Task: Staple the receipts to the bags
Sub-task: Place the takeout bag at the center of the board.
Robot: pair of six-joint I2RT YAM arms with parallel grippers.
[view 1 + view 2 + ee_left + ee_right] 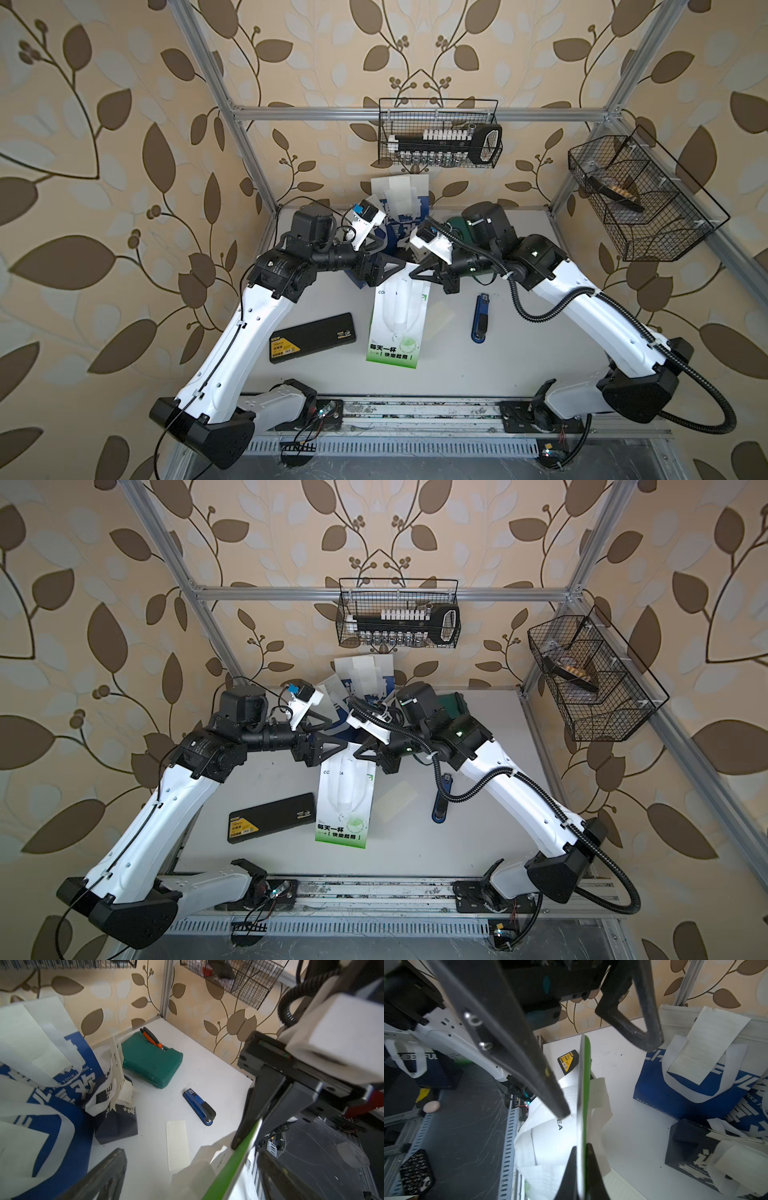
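The white-and-green bag (395,328) is held up above the centre of the bench (519,353). The right fingers (569,1178) are clamped on the green-edged rim at its far end. The left fingers (390,264) stand wide apart just beside that end, holding nothing. One loose receipt (440,313) lies just right of the bag, and the blue stapler (481,318) lies further right. The blue-and-white bags (399,212), with receipts (708,1043) on them, stand at far centre.
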